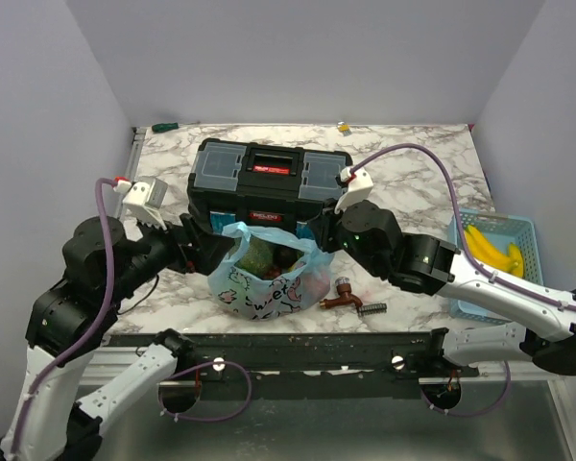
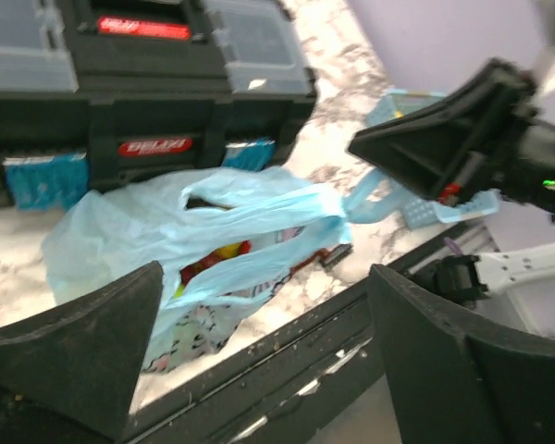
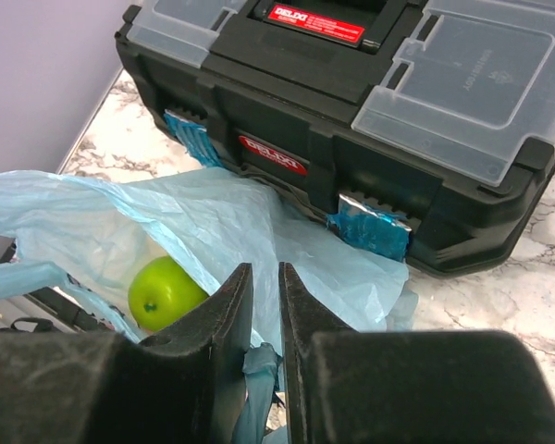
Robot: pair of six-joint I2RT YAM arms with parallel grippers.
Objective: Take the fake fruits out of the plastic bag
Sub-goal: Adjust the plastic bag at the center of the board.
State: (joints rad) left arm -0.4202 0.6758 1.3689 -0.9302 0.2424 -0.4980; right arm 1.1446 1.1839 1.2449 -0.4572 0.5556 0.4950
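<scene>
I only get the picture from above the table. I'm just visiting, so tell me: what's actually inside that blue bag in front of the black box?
Observer: The right wrist view looks into the plastic bag: a green apple lies inside.
Operator: Is either arm holding the bag?
Observer: Yes. The right fingers are almost together, with blue bag film pinched between them.
Operator: And the other arm?
Observer: The left wrist view shows the left fingers spread wide, nothing between them.

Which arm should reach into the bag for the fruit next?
Left: the left gripper is open and empty beside the bag, while the right gripper pinches the bag's handle.
</scene>
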